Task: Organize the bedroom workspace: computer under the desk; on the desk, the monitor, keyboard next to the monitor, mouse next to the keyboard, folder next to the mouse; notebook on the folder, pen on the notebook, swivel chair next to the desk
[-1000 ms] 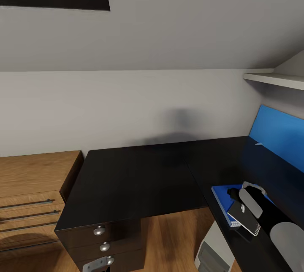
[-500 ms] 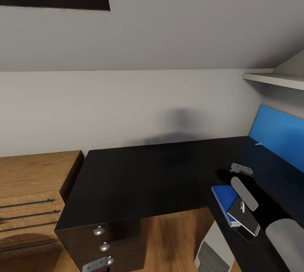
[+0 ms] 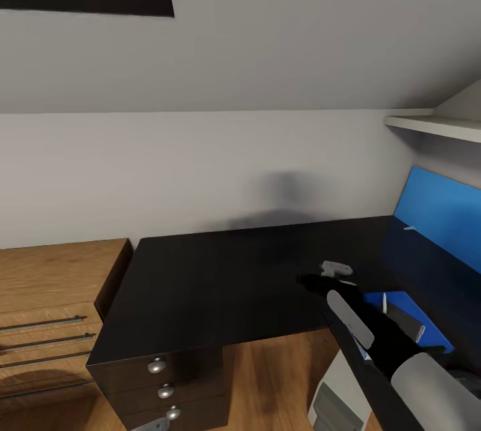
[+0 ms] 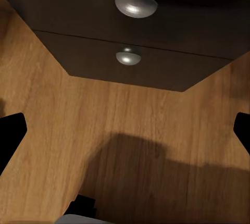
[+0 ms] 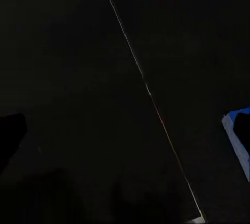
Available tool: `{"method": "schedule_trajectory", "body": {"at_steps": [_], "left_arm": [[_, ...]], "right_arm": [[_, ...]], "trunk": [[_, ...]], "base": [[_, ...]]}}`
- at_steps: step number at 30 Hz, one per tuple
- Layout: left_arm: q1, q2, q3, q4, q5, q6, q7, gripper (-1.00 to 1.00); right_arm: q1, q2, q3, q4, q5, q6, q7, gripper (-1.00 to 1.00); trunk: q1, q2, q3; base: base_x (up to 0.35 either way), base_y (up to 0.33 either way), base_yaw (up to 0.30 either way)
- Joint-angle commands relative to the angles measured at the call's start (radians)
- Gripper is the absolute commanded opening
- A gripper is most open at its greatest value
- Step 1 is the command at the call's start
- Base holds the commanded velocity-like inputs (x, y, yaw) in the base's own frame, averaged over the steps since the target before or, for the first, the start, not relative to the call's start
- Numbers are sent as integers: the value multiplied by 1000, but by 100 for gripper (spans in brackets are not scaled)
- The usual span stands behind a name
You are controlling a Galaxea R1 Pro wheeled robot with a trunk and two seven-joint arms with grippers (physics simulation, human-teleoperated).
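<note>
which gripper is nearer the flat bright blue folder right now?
Right. The right gripper hovers over the glossy black desk just beside the flat bright blue folder; the left gripper is down by the drawer unit, facing the floor.

The white-and-black right gripper (image 3: 319, 278) is swinging leftward, off the bright blue flat folder (image 3: 427, 321) and out over the glossy black desk top (image 3: 220, 284); the dark grey notebook (image 3: 403, 321) is now sitting further right on the folder.

Right arm (image 3: 374, 334) hides much of folder (image 3: 407, 307); computer (image 3: 341, 394) cut by bottom edge.
</note>
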Motion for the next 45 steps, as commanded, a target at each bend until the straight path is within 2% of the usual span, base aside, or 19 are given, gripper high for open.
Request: {"method": "schedule_trajectory", "body": {"at_steps": [1,8,17,21,28,35,45], "left_arm": [[0,1,-2,-1,5,5,7,100],[0,1,-1,0,5,4,7,100],[0,2,-1,1,5,5,7,100],[0,2,-1,1,5,5,7,100],[0,2,-1,1,5,6,6,100],[0,2,-1,1,7,6,3,100],[0,2,-1,1,7,7,1,100]], "right_arm": [[-1,9,19,-20,-12,3,-9,100],[-1,20,24,-32,-14,4,-9,100],[0,46,29,-34,-10,4,-11,100],[1,49,43,-34,-8,3,-11,100],[2,50,94,-40,-7,2,-11,100],[2,47,111,-59,-8,3,-10,100],[2,48,117,-58,-7,-2,-10,100]], "trunk": [[0,-1,-1],[0,-1,-1],[0,-1,7],[0,-1,12],[0,-1,20],[0,-1,22],[0,-1,22]], "base": [[0,0,0],[0,0,0],[0,0,79],[0,0,177],[-64,45,179],[-224,164,52],[-284,184,1]]}}
